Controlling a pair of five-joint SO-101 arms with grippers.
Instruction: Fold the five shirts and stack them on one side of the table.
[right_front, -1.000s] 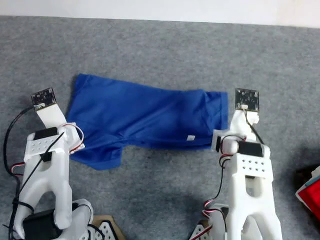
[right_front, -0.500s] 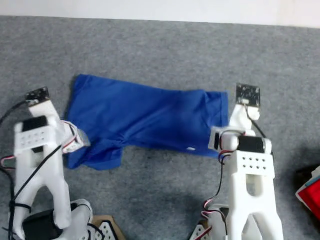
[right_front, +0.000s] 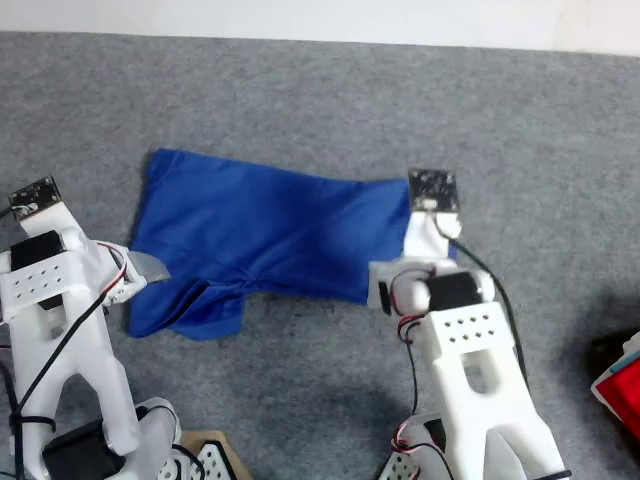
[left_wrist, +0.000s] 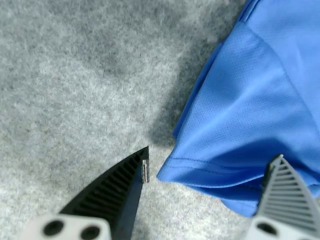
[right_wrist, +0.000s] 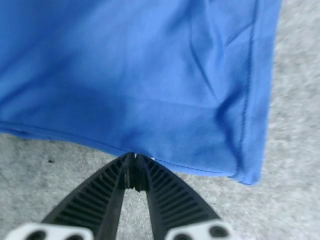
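Note:
A blue shirt (right_front: 270, 230) lies spread across the middle of the grey table, with a sleeve (right_front: 190, 310) bunched at its near left corner. My left gripper (left_wrist: 212, 160) hangs open over that sleeve's hem (left_wrist: 200, 175), one finger on each side and neither touching the cloth. In the high view the left gripper (right_front: 145, 272) sits at the shirt's left edge. My right gripper (right_wrist: 135, 159) is shut above the blue shirt's near hem, close to its right corner (right_wrist: 250, 175). The right arm (right_front: 450, 330) covers that corner in the high view.
The table (right_front: 320, 100) is covered in grey carpet-like fabric. A red object (right_front: 622, 385) lies at the right edge beside something dark. A brown cardboard piece (right_front: 215, 448) sits between the arm bases at the near edge.
The right arm has swung left. The left arm has shifted left, its gripper staying by the sleeve.

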